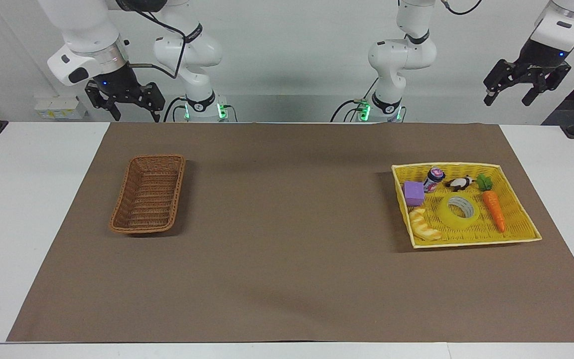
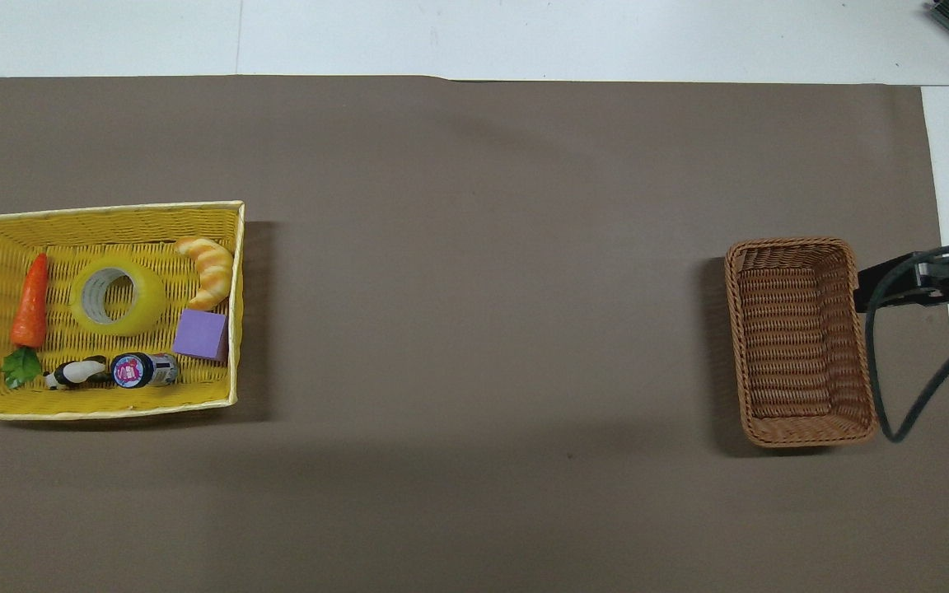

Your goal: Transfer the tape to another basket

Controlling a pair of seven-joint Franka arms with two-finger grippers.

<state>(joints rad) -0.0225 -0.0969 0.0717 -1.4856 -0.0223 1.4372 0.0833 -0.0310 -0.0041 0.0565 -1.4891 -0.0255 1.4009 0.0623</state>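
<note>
The tape (image 1: pixel 459 211), a yellow translucent roll with a pale core, lies flat in the yellow mesh tray (image 1: pixel 444 165) toward the left arm's end of the table. It also shows in the overhead view (image 2: pixel 118 298). The brown wicker basket (image 1: pixel 155 157) stands empty toward the right arm's end; it also shows in the overhead view (image 2: pixel 792 244). My left gripper (image 1: pixel 507 98) hangs open and empty, high above the table's edge at the robots' end, well apart from the tray. My right gripper (image 1: pixel 136 114) hangs open and empty, high up at the robots' end, apart from the basket.
The tray (image 2: pixel 104 208) also holds a toy carrot (image 2: pixel 30 301), a croissant (image 2: pixel 209 270), a purple block (image 2: pixel 201 335), a small bottle (image 2: pixel 141 370) and a black-and-white figure (image 2: pixel 75 374). A brown mat (image 1: pixel 287 239) covers the table. Part of the right arm and its cable (image 2: pixel 919 284) shows beside the basket.
</note>
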